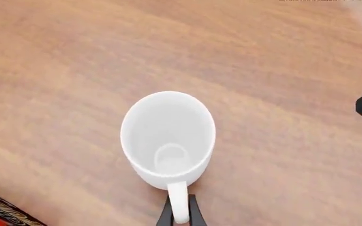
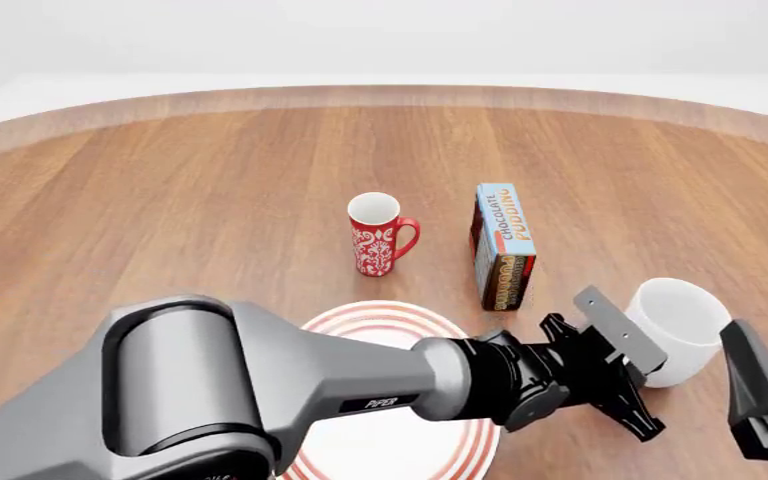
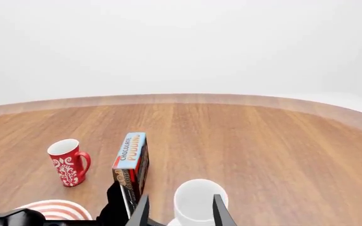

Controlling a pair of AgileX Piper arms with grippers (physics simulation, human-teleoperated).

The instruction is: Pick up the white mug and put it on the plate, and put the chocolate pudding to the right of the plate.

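The white mug (image 2: 679, 316) is seen upright on the wooden table (image 2: 197, 200), right of the plate (image 2: 398, 330) and clear of it; its hollow is shown empty in the left wrist view. Its loop handle (image 1: 179, 202) is gripped between the two dark fingers of the left gripper (image 1: 181, 214), which are drawn in narrow against it. The left arm (image 2: 291, 385) is stretched across the plate, so much of the plate's face is covered; only part of its red-ringed rim is visible, and nothing can be seen resting on it.

The right gripper (image 3: 179, 209) is held near the mug's right side with its fingers set wide, the mug's rim showing between them without being touched.

The chocolate pudding (image 2: 503, 245) is stood on edge just behind the mug, apart from it. The red mug (image 2: 379, 234) is placed upright to the left of the box, its interior white and empty, handle turned toward the box.

Bare wood is left on every side up to the table's curved far edge
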